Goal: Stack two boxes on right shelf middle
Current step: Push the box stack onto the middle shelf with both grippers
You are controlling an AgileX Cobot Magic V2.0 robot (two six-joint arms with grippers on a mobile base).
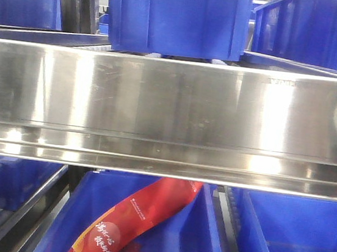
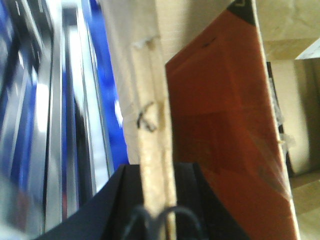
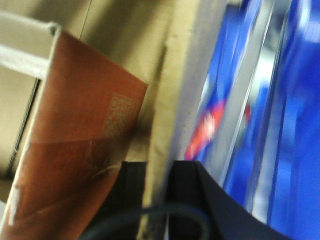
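Left claw (image 2: 156,200) is clenched on the upright cardboard wall (image 2: 152,125) of an open box containing an orange-red carton (image 2: 225,140), right claw (image 3: 157,185) likewise grips a cardboard wall (image 3: 165,125), beside blue-binned steel shelf (image 1: 171,102).

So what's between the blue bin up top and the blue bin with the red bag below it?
In the front view, a wide steel shelf rail spans the stretch between the upper blue bin and the lower blue bin holding the red bag.

blue bins (image 1: 179,16), silvery shelf rail (image 1: 159,100), red-orange box (image 2: 225,125).
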